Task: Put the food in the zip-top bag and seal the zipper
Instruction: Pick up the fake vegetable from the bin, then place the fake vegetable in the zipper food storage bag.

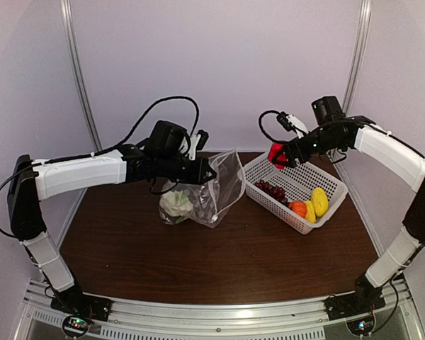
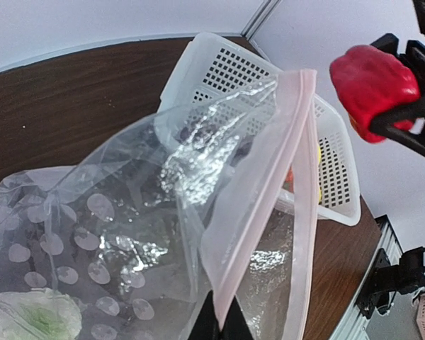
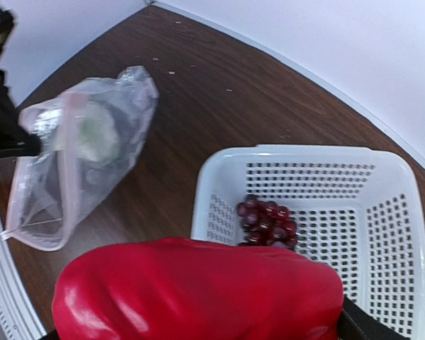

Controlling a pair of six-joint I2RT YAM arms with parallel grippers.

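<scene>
My left gripper [image 1: 211, 171] is shut on the zipper [image 2: 269, 191], a pinkish strip, and holds the mouth of the clear zip-top bag [image 1: 219, 188] up off the table. The white cauliflower [image 1: 176, 203] lies inside the bag at its low end. My right gripper [image 1: 278, 156] is shut on the red pepper [image 1: 275, 154], lifted above the back-left corner of the white mesh basket [image 1: 308, 177], right of the bag mouth. In the right wrist view the pepper [image 3: 198, 290] fills the bottom. Dark red grapes [image 1: 271, 190], an orange piece [image 1: 297, 208] and two yellow pieces [image 1: 319, 201] lie in the basket.
The basket stands at the back right of the brown table [image 1: 219, 262], close to the bag's right side. White walls with metal posts [image 1: 78, 71] enclose the back and sides. A metal rail [image 1: 219, 315] carrying both arm bases runs along the near edge.
</scene>
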